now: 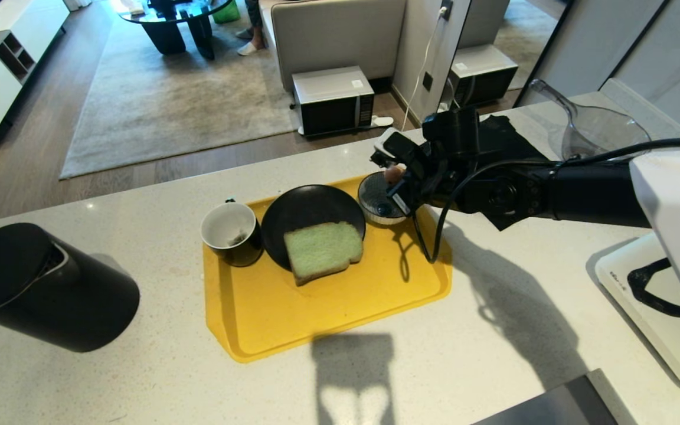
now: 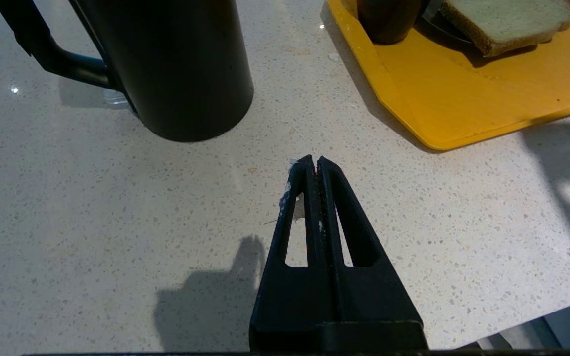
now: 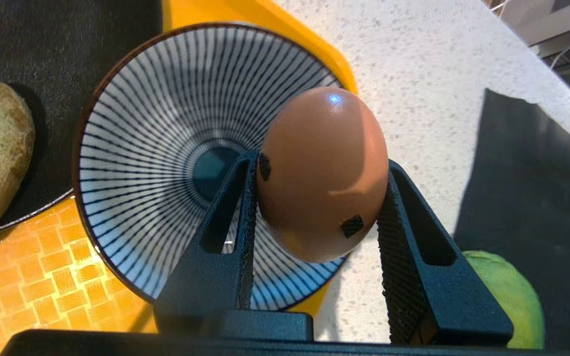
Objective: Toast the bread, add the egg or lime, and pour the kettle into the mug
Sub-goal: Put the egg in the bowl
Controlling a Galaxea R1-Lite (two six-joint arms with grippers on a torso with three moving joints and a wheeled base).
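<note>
Egg carried in the right claw above the striped bowl on the table.
The right claw (image 3: 317, 198) is clamped across the egg (image 3: 322, 173) at its widest girth, over the bowl (image 3: 166, 123) rim; the shell looks light, smooth, brittle, so minimal squeeze is advised. The left claw (image 2: 313, 165), pressed together, rests near the kettle (image 2: 176, 64).

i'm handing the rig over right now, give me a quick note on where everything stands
Right end effector: shut on the egg, held above the striped bowl at the tray's far right corner.
Left end effector: shut, empty, parked over the counter near the kettle.
Bread lies on the black plate, on the yellow tray. Mug sits on the tray, left of the plate. Lime lies on a dark cloth off the tray.
Done: bread plated, egg picked up.
Left: set the egg in the bowl, pour the kettle into the mug.
</note>
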